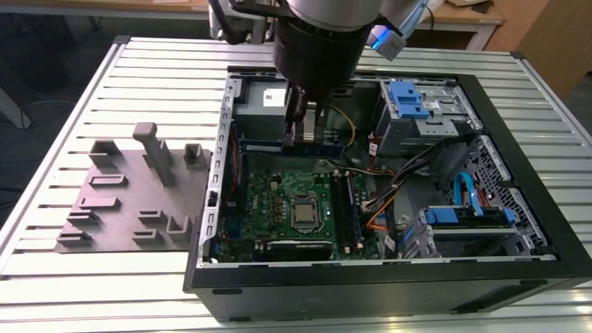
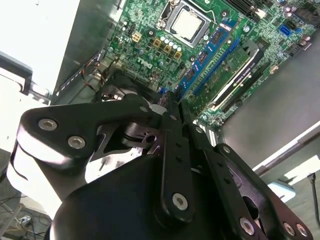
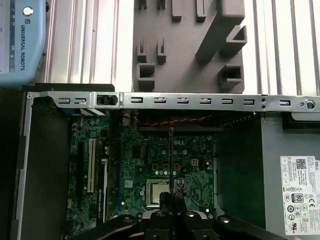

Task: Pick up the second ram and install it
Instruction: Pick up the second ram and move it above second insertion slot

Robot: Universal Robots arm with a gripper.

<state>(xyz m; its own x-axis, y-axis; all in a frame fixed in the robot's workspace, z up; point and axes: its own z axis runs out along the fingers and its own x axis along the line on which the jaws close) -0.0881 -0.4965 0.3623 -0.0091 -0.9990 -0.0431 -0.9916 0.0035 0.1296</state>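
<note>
The pincer is clamped on the second ram, a flat dark board hanging on edge just above centre in the exterior view. It sits inside the open computer case, over the upper edge of the green motherboard. In the first wrist view, at lower centre, the stick shows edge-on as a thin dark strip rising from the fingertips.

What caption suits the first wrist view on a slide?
The gripper holds the second ram edge-on over the green motherboard.
</note>
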